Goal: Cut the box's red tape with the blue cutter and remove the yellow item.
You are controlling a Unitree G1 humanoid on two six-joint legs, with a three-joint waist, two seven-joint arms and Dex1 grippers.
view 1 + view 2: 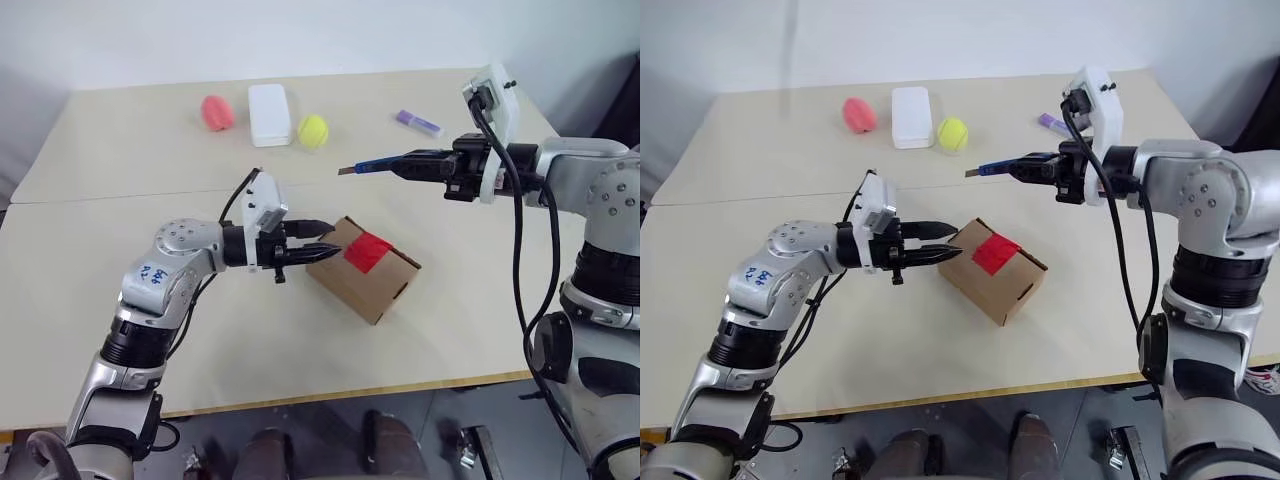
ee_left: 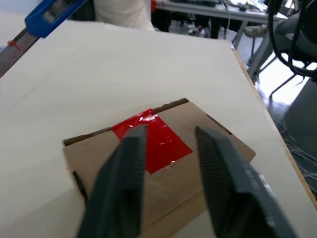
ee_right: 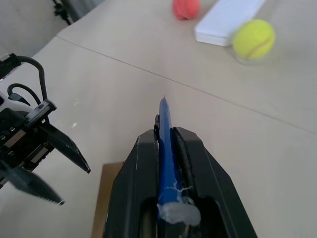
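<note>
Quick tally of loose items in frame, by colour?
Red/pink: 2, tape, egg
Blue: 1, cutter
Yellow-green: 1, ball
White: 1, case
Purple: 1, marker
Brown: 1, box
Total: 7

A pale wooden table [image 1: 120, 150] stands against a plain white wall [image 1: 250, 35].

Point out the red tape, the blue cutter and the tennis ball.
red tape [image 1: 366, 252], left eye view, middle of the patch.
blue cutter [image 1: 383, 164], left eye view, blue body.
tennis ball [image 1: 313, 130], left eye view, centre.
</note>
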